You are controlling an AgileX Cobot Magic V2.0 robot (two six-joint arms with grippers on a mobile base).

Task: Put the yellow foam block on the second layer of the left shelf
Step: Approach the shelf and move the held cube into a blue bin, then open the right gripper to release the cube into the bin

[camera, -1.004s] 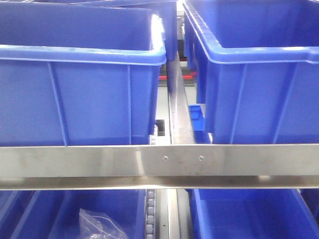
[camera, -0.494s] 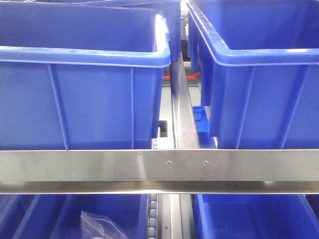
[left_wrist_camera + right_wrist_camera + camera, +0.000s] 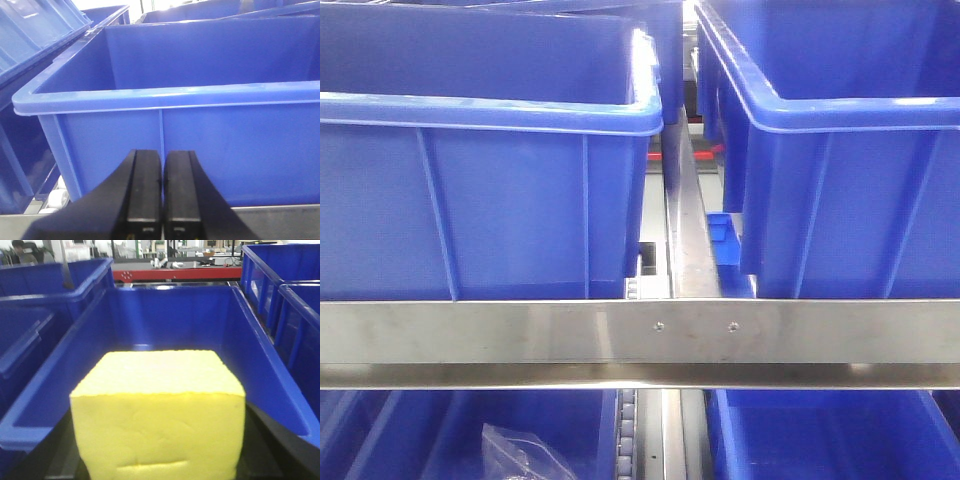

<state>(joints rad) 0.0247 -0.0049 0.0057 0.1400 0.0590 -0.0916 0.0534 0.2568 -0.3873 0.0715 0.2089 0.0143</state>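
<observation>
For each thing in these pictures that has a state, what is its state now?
yellow foam block: held up over a blue bin, not yet released.
right gripper: shut on the block, fingers mostly hidden.
left gripper: shut, empty, in front of another blue bin.
plastic bag: crumpled, in a lower bin.

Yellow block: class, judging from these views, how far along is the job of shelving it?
Done: the block is picked up and fills the right wrist view, over a blue bin. In hand: carrying it in. Left: release; it isn't set down yet. The left claw is shut and empty.
</observation>
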